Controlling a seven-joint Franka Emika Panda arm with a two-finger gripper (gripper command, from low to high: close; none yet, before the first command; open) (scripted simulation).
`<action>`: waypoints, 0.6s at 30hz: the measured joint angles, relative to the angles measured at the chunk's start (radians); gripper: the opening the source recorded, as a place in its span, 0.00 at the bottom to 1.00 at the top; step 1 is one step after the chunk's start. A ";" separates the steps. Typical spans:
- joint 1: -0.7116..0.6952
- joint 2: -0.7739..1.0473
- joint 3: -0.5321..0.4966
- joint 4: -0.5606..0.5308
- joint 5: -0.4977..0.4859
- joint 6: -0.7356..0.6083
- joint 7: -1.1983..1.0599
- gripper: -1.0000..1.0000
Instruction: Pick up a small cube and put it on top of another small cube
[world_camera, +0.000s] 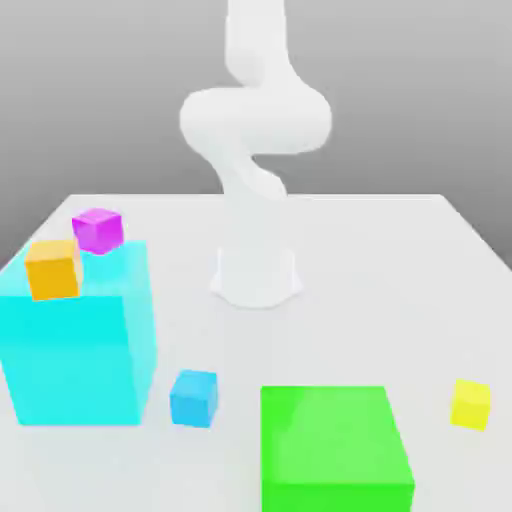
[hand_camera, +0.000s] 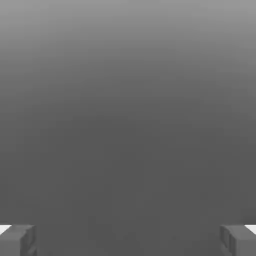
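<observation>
My pincer (hand_camera: 128, 241): spread, nothing between the fingertips. Exterior view: cyan block (world_camera: 75, 345) at left, orange cube (world_camera: 54, 270) and magenta cube (world_camera: 98, 231) on top. Green block (world_camera: 335, 445) bottom center-right. Sky-blue cube (world_camera: 194, 398) between the blocks, lower left of center, on the worktop (world_camera: 350, 320). Yellow cube (world_camera: 471, 405) lower right.

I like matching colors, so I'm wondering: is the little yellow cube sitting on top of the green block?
No, the yellow cube sits on the table, apart from the green block.
</observation>
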 joint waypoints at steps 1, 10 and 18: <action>-0.016 0.024 0.007 -0.019 0.007 0.018 0.042 0.50; -0.152 0.226 0.077 -0.177 0.059 0.166 0.400 0.50; -0.264 0.404 0.144 -0.317 0.082 0.297 0.733 0.50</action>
